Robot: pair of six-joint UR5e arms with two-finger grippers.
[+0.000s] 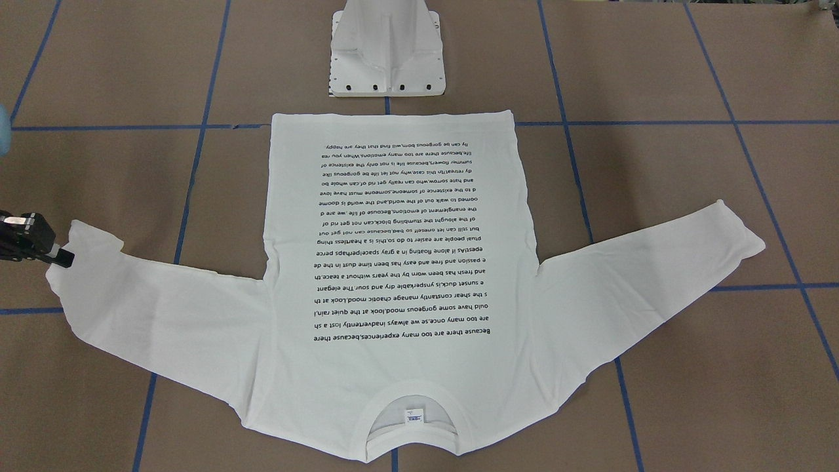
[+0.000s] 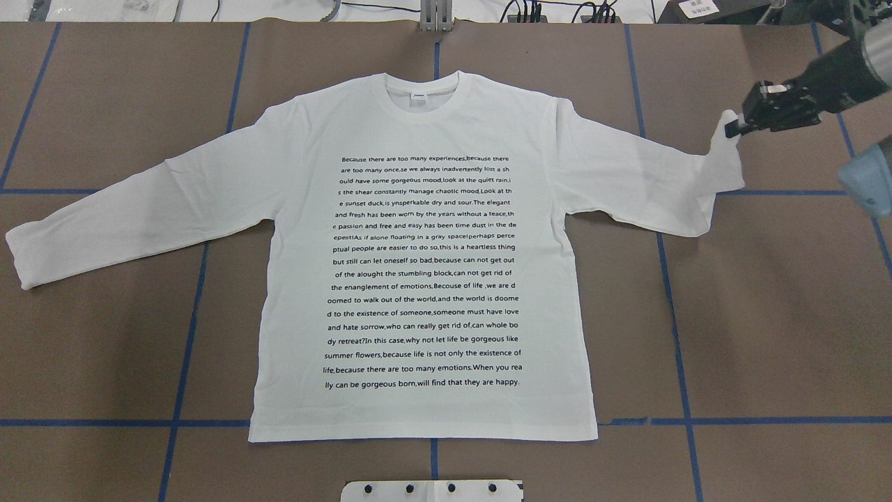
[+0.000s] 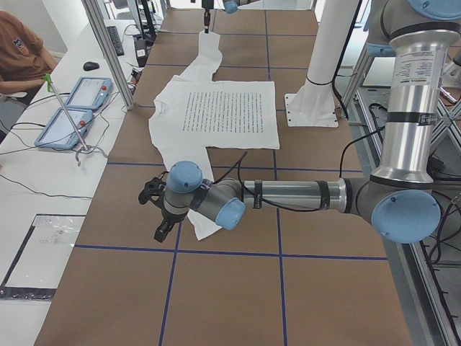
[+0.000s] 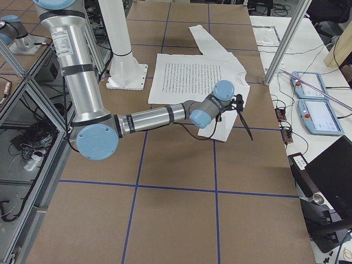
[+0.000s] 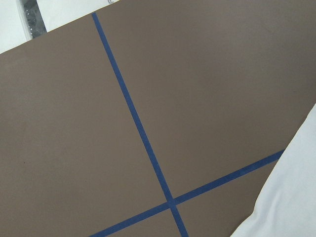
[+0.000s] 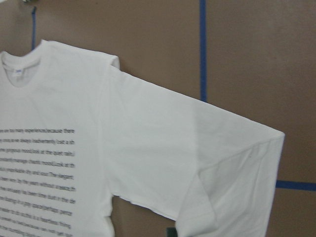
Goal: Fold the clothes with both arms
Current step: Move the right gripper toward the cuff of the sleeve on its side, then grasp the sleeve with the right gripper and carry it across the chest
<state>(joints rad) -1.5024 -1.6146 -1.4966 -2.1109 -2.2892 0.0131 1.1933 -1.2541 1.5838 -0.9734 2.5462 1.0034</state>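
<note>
The white long-sleeved T-shirt [image 2: 425, 265] lies flat on the brown table with its black text side up and its collar [image 2: 421, 87] away from the robot. My right gripper [image 2: 733, 130] is shut on the cuff of the shirt's own left sleeve and holds it a little above the table; it also shows in the front-facing view [image 1: 64, 258]. The other sleeve [image 2: 104, 216] lies flat and spread out. My left gripper [image 3: 160, 216] shows only in the exterior left view, hovering just past that sleeve's cuff; it is open.
The white pedestal base [image 1: 387, 52] stands at the shirt's hem side. Blue tape lines [image 2: 195, 293] cross the brown table. Two teach pendants [image 3: 72, 108] and a seated person [image 3: 21, 50] are at a side desk beyond the table's far edge.
</note>
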